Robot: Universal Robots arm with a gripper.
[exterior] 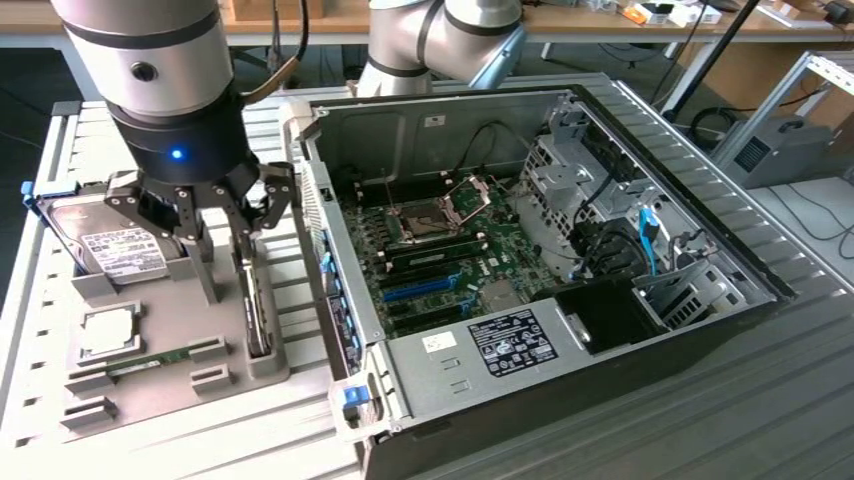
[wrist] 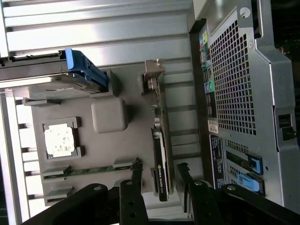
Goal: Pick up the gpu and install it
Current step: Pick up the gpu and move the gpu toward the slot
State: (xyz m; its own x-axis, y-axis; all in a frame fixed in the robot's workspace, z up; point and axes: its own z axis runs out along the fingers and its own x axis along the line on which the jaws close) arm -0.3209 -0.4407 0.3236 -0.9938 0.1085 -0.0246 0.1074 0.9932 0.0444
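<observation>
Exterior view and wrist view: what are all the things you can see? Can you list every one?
computer case: one, black and silver, side open, on the exterior view's right
motherboard: one, green, inside the computer case
holder tray: one, grey, on the exterior view's left of the case
hard drive: one, silver with a white label, at the tray's far end
processor chip: one, silvery, in the tray
memory stick: one, green, in a tray slot
gpu: one, black, standing on edge in the tray, nearest the case
robot arms: two, silver and black, one above the tray and one behind the computer case
gripper: one, black, open, a finger on each side of the gpu
</observation>
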